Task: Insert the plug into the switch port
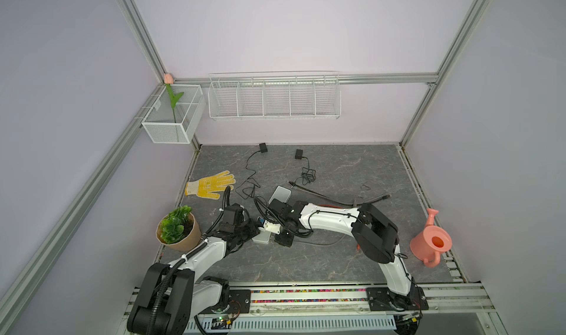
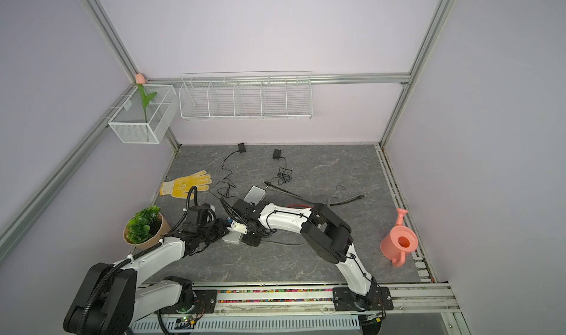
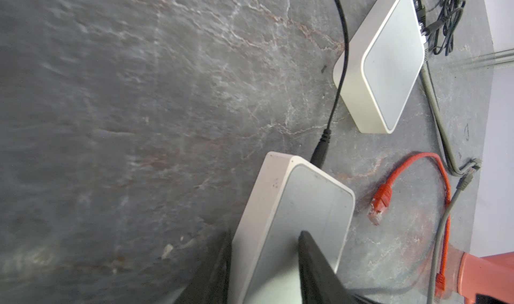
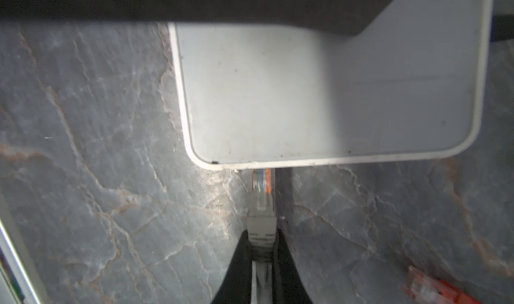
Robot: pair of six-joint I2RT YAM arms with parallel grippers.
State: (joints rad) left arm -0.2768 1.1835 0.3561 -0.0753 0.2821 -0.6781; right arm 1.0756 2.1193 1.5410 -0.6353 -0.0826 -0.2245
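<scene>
The white switch (image 3: pixel 306 194) with a grey top lies near the table's front left, seen in both top views (image 1: pixel 262 238) (image 2: pixel 232 238). My left gripper (image 3: pixel 265 234) is shut on it, one finger against its white side and one on its grey top. A grey plug (image 4: pixel 261 194) with a clear tip is held by its boot in my shut right gripper (image 4: pixel 261 241). The tip touches the switch's (image 4: pixel 319 94) near edge. The port itself is hidden under that edge. A black power lead (image 3: pixel 322 147) enters the switch's far end.
A second white box (image 1: pixel 280 195) lies just behind the arms. A red cable (image 3: pixel 381 199) and other grey and black leads trail to its right. A potted plant (image 1: pixel 179 229) stands at the left, a yellow glove (image 1: pixel 211 185) behind it, a pink watering can (image 1: pixel 430 241) at the right.
</scene>
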